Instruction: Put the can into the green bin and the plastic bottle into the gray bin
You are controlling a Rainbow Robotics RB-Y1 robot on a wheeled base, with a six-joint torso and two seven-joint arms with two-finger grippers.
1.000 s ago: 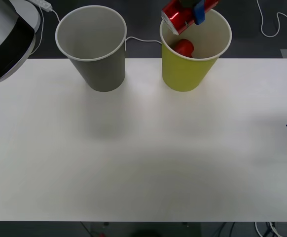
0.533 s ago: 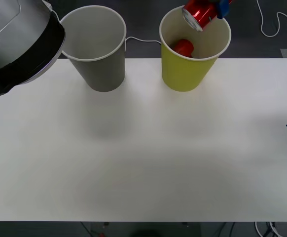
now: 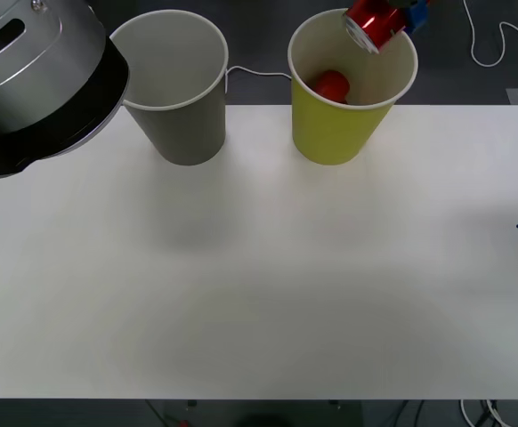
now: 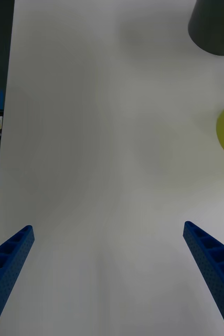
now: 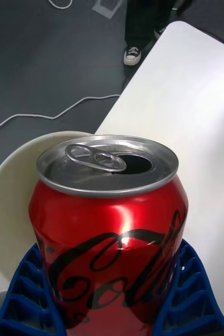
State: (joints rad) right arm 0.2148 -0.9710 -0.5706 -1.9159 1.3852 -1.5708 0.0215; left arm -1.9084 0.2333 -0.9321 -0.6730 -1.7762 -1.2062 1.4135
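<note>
Since a sec ago my left arm carried the small red metal drink can [image 3: 374,22] rightward, from over the far-left rim to above the far-right rim of the tapered yellow-green paper-cup-shaped bin [image 3: 335,133]; my big silver-and-black arm housing [image 3: 36,84] also swung further in at the front view's top left

Near to far: my right gripper [image 4: 112,278] hangs high over the white table [image 3: 259,267] at its right edge, blue ribbed fingers [image 4: 7,268] spread wide w/ nothing between them, well apart from both bins

Farther back, the bins stand upright side by side near the table's far edge, not touching: gray paper-cup-shaped bin w/ white rolled rim [image 3: 183,129] on the left, green one on the right. Another red object [image 3: 332,85] lies inside the green bin, can't tell what exactly

My left gripper [image 5: 112,294] pinches the can from both sides, blue fingers [image 5: 28,299] pressed on its lower body. Can is tilted, silver top w/ pull tab facing toward the bin's mouth, opening already punched. It's held in the air above the rim, not in the bin yet
</note>
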